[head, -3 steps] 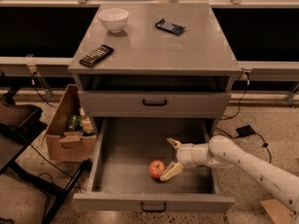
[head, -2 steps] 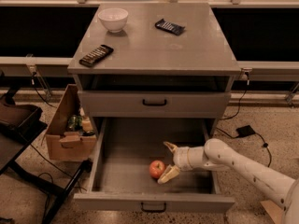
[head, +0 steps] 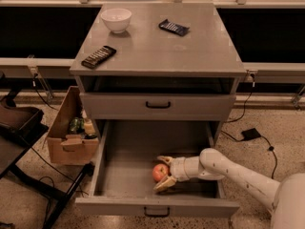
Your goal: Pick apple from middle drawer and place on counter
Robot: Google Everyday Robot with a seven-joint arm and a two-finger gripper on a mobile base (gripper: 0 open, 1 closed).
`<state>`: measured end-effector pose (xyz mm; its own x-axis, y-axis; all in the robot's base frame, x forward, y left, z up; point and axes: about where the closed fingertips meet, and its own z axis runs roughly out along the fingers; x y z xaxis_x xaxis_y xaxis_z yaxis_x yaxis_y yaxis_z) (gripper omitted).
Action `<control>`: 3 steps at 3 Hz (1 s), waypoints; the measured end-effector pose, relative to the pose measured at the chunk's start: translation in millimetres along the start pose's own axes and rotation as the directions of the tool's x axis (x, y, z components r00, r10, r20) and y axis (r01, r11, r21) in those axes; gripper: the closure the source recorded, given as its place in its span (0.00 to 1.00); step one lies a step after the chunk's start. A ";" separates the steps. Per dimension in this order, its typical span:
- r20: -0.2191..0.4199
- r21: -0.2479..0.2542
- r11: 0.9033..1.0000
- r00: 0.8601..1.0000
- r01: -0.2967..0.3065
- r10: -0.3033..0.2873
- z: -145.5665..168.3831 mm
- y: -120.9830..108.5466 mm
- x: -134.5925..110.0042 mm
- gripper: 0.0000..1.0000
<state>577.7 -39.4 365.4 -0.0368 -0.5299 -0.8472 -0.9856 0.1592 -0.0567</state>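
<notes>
The apple point(head: 160, 171) is small and round, red-orange with a paler yellowish patch, and it sits on the flat grey floor of the open middle drawer point(head: 127, 151), about midway across and toward the near front wall. The gripper point(head: 157, 173) reaches in from the right with its jaws apart, one finger on the far side of the apple and one on the near side. Above, the counter point(head: 157, 49) holds a white bowl point(head: 116, 19).

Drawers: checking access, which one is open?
The middle drawer, pulled out below the shut drawer front; the gripper sits inside it, fingers open around the apple.
</notes>
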 end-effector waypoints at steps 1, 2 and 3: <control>0.019 -0.016 1.000 1.000 -0.007 0.007 11.7 7.7 4.9 0.49; 0.019 -0.016 1.000 1.000 -0.007 0.007 10.6 7.6 3.2 0.73; 0.039 -0.015 0.999 0.998 0.041 -0.040 -22.5 6.2 -43.3 0.95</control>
<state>569.5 -34.2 413.6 0.0092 -0.5030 -0.8642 -0.9887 0.1249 -0.0832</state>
